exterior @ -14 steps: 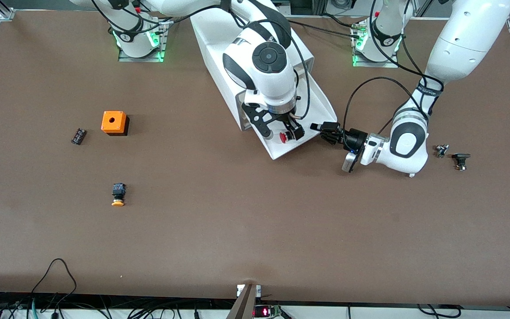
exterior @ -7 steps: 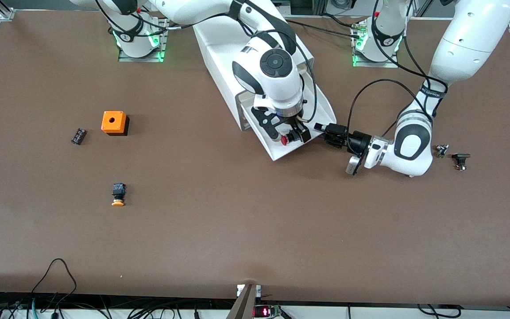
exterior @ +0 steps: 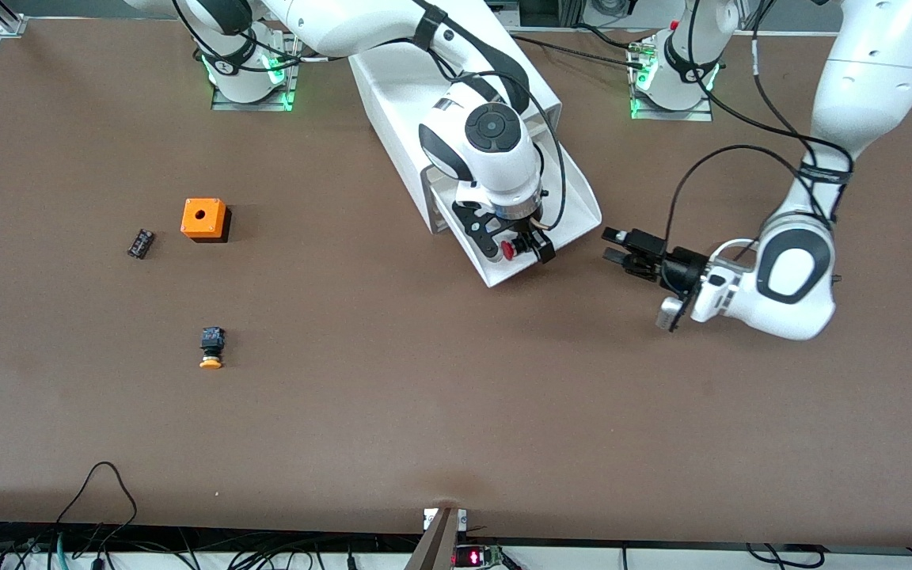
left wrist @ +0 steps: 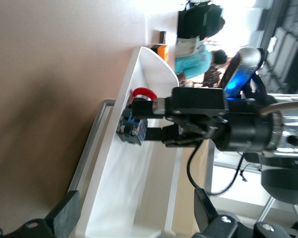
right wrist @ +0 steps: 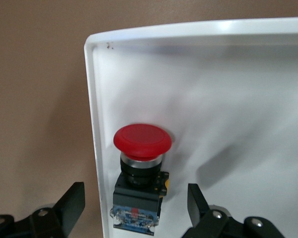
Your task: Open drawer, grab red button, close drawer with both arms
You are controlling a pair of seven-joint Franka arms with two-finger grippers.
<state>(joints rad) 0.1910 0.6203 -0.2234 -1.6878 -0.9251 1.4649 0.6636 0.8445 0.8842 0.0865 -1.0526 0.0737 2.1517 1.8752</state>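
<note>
The white drawer (exterior: 503, 277) stands pulled out of its white cabinet (exterior: 393, 87) toward the front camera. The red-capped button (exterior: 507, 250) lies on its side in the drawer, by the front corner. My right gripper (exterior: 521, 247) hangs over it, fingers open. In the right wrist view the button (right wrist: 141, 144) lies against the drawer rim (right wrist: 188, 27), and my right gripper (right wrist: 134, 208) straddles its black body without touching. My left gripper (exterior: 608, 245) is open and empty over the table beside the drawer, toward the left arm's end. The left wrist view shows the drawer (left wrist: 139, 54), the button (left wrist: 134, 126) and my left gripper (left wrist: 134, 218).
An orange box with a hole (exterior: 204, 218), a small black part (exterior: 140, 243) and an orange-yellow-capped button (exterior: 211, 348) lie toward the right arm's end of the table. Cables hang along the table's front edge.
My left gripper has drawn back from the drawer's side toward the left arm's end. My right gripper has shifted slightly over the button and stays open.
</note>
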